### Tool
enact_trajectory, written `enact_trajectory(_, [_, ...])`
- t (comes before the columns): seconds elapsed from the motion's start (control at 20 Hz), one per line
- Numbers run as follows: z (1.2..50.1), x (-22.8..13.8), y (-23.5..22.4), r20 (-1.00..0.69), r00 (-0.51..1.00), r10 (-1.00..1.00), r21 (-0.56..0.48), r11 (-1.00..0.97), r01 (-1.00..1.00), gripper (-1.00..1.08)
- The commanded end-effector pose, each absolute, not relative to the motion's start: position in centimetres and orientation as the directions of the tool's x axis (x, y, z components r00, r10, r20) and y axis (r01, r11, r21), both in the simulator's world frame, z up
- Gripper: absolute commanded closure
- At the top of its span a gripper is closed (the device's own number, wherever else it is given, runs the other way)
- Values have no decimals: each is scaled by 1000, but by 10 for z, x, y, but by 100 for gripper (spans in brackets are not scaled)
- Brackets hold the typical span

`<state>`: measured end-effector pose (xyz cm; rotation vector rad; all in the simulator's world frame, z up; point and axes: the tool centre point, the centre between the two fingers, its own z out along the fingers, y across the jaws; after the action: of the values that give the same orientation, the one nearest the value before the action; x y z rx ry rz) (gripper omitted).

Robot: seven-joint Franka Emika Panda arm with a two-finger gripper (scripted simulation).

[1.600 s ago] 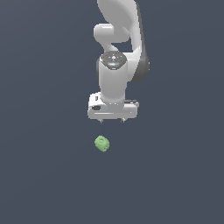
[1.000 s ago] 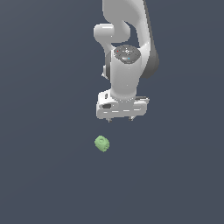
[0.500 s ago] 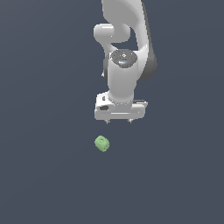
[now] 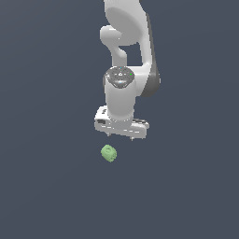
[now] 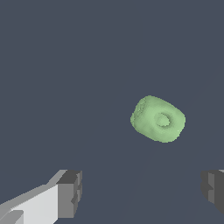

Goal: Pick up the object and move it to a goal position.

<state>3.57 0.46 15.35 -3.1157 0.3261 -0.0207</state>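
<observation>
- green lumpy block [image 4: 108, 153] lies on the flat dark ground, nearest the exterior camera; dimple on one face shows in wrist view
- gripper [image 4: 120, 136] hovers behind, fingers spread wide, empty; block sits at its 7 o'clock, apart, not between fingers

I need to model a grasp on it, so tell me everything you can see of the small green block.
The green block is small, pale green and lumpy, roughly cube-shaped with rounded, bumpy edges and a matte look. The wrist view shows a shallow round dimple ringed by a raised lip on one face. It rests alone on the plain dark surface, slightly skewed. Nothing touches it: the open gripper hangs above it, a little toward the exterior view's right, its fingers apart and clear of the block.
</observation>
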Motion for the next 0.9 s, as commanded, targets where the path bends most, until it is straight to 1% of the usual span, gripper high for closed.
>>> enact_trajectory(0.0, [143, 41, -5, 8, 957, -291, -11, -957, -291, -92])
enact_trajectory(0.4, [114, 55, -33, 0, 857, -515, -7, -857, -515, -92])
enact_trajectory(0.85, [97, 61, -49, 0, 778, -628, -1, -778, -628, -92])
